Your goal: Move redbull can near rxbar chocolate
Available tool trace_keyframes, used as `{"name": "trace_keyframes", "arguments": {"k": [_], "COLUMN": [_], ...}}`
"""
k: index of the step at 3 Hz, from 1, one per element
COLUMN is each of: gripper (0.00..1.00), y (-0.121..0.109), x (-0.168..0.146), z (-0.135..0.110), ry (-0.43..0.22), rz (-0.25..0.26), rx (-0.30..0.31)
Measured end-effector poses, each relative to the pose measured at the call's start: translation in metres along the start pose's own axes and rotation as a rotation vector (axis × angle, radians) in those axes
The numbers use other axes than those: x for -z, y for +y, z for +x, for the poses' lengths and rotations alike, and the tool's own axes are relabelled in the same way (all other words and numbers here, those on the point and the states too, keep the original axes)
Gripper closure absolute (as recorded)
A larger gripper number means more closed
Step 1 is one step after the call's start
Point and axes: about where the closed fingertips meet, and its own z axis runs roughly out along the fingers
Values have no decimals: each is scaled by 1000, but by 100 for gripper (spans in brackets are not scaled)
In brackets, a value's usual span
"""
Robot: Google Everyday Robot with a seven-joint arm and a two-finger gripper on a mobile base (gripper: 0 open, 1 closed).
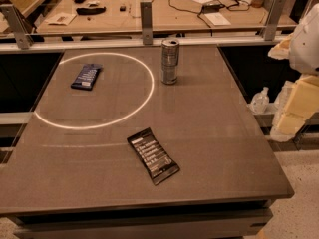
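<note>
The redbull can (169, 61) stands upright on the grey table (224, 133), toward the far edge and a little right of the middle. The rxbar chocolate (153, 156) is a black-wrapped bar with white text, lying flat and slanted nearer the front edge, well apart from the can. The open right gripper is partly in view at the right edge; nothing touches the can or the bar.
A dark blue wrapped bar (86, 76) lies at the far left inside a bright ring of light (94, 91). A metal rail with posts (146, 16) runs behind the table. Yellow foam blocks (299, 101) and a small bottle (260, 101) stand at the right.
</note>
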Motion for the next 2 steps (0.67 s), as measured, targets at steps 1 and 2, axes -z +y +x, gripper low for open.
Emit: {"name": "trace_keyframes", "arguments": {"k": [1,2], "gripper": [0,0], "y": [0,-1], "x": [0,1], "z": [0,0], "ry": [0,-44], "rz": [0,-11], "rx": [0,-20]}}
